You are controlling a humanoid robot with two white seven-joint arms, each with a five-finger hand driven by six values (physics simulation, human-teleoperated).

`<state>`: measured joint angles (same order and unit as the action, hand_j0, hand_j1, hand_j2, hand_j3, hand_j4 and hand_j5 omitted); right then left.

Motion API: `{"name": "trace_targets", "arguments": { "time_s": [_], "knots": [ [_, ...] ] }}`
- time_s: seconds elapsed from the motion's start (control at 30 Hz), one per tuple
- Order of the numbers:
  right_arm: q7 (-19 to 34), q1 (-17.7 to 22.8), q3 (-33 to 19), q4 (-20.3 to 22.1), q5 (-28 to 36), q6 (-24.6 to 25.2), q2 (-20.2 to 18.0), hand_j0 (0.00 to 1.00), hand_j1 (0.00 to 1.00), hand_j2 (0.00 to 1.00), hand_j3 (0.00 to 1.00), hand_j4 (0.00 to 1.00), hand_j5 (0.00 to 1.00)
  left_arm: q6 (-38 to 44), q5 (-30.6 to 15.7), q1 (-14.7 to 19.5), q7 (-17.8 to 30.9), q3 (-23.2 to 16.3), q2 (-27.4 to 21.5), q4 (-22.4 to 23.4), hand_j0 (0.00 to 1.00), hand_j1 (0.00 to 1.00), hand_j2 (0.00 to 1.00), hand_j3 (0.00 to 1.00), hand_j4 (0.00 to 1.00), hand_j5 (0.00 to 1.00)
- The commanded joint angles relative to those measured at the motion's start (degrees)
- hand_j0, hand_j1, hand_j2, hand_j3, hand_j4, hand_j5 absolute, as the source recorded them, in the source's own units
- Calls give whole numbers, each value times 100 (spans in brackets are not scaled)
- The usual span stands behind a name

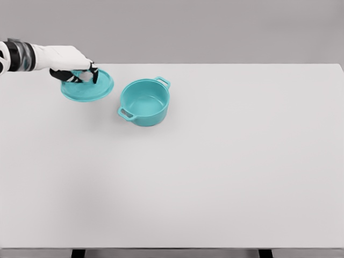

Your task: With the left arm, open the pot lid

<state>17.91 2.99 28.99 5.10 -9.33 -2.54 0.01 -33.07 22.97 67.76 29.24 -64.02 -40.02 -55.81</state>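
Now my left hand (75, 69) grips the lid (87, 86) by its knob near the table's (215, 161) far-left corner, beside the uncovered pot (144, 102); I'd lower it flat before letting go.

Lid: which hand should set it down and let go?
Left. The left hand already has its fingers around the lid, off the open pot and to its left over the table. No right arm is in view.
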Motion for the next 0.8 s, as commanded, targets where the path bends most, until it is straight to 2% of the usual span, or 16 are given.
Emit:
{"name": "trace_targets", "arguments": {
  "time_s": [0.0,0.13,0.37,0.47,0.57,0.77],
  "knots": [
    [2,0,1,-1,1,-1,-1,100,100,100,100,100,100,29,-29,0,3,22,-24,9,75,75,75,75,75,75],
    [2,0,1,-1,1,-1,-1,100,100,100,100,100,100,55,-20,-79,3,66,-24,18,87,87,87,87,87,87],
    [2,0,1,-1,1,-1,-1,100,100,100,100,100,100,55,6,-79,3,109,-182,159,89,89,89,89,89,89],
    [2,0,1,-1,1,-1,-1,100,100,100,100,100,100,64,-55,-79,3,118,-305,159,100,100,100,100,100,100],
    [2,-9,1,-1,1,-1,-1,100,100,100,100,100,100,55,-55,-308,3,109,-446,203,100,100,100,100,100,100],
    [2,-9,1,-1,1,-1,-1,100,100,100,100,100,100,64,-73,-316,3,118,-437,466,100,100,100,100,100,100]
  ]
}}
